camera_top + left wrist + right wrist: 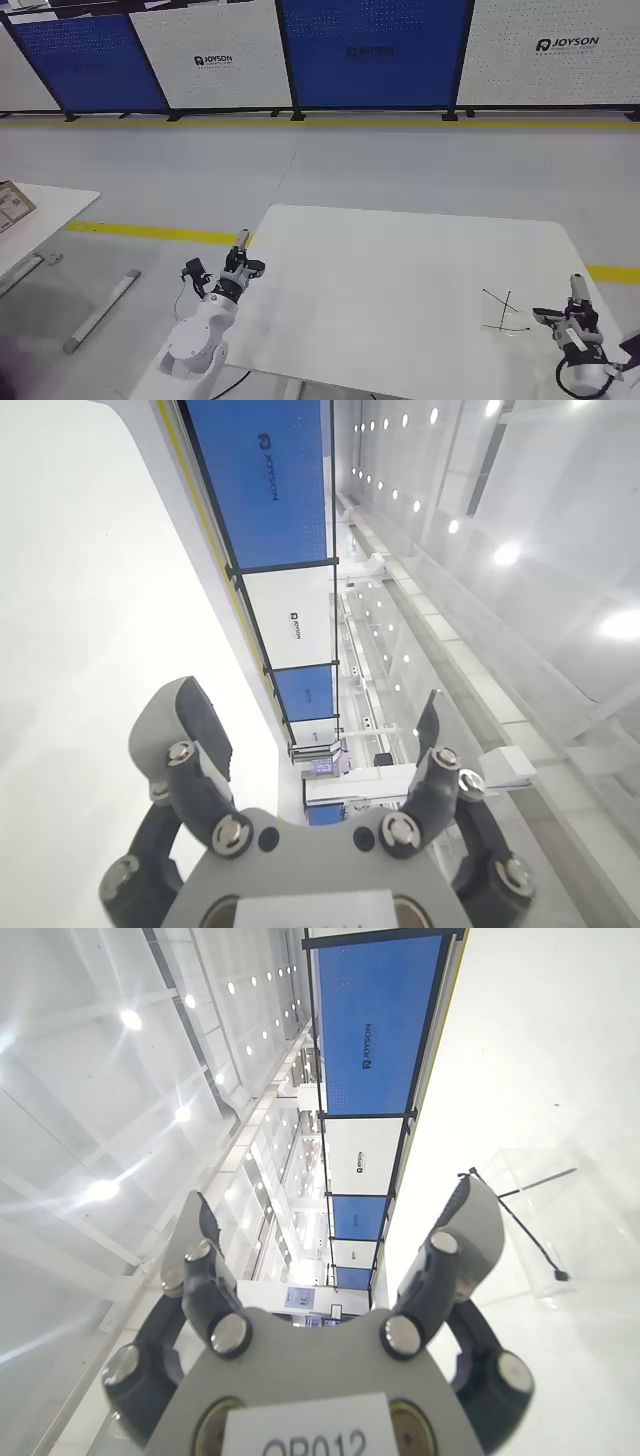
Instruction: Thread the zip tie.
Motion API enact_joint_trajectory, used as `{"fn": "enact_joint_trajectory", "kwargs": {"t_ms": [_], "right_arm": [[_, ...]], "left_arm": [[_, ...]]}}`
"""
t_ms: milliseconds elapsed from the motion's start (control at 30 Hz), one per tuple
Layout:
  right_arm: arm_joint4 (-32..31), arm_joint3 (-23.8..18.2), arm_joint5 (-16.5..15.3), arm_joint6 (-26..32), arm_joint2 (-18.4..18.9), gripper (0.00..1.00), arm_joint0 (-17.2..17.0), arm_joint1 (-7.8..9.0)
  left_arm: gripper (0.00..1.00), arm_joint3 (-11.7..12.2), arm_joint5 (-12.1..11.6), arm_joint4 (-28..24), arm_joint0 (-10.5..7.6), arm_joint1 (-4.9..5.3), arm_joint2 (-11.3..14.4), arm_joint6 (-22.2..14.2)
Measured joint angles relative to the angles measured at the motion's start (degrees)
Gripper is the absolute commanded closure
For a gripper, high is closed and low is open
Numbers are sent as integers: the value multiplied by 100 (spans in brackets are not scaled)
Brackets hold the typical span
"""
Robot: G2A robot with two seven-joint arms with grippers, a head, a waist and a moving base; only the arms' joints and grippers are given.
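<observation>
A white rounded-corner desk stood on a pale grey floor crossed by a yellow painted line. Blue and white perforated panels in black frames closed off the far side of the room. A second small white table sat off to the left, with a grey bar lying on the floor near it.

Three thin black plastic zip ties lay crossing or touching each other near the desk's right front corner, just beside the right tool. The left tool hung at the desk's left edge, well apart from them.

The right wrist view made plain what the top view barely hinted at. The ties rested in a clear shallow tray, one with its square head toward the tray's near wall. The right tool was spread wide and gripped nothing, one finger overlapping a tie's end in the picture.

The left wrist view looked along the bare desk toward the panels and the lit ceiling. The left tool was likewise spread wide and empty.
</observation>
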Motion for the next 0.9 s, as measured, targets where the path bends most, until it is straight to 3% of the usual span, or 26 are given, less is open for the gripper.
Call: {"fn": "enact_joint_trajectory", "kwargs": {"t_ms": [33, 67, 167, 467, 900], "right_arm": [[0, 0, 0, 0, 0, 0, 0, 0], [0, 0, 0, 0, 0, 0, 0, 0], [-32, -64, -39, 125, 46, 0, -7, 12], [-34, -35, 167, 1769, 667, 0, -19, 121], [19, -11, 187, 1792, 714, 0, -8, 122]], "left_arm": [[22, 0, 0, 0, 0, 0, 0, 0], [0, 0, 0, 0, 0, 0, 0, 0], [0, 0, 0, 0, 0, 0, 0, 0], [0, 0, 0, 0, 0, 0, 0, 0], [0, 0, 0, 0, 0, 0, 0, 0]]}}
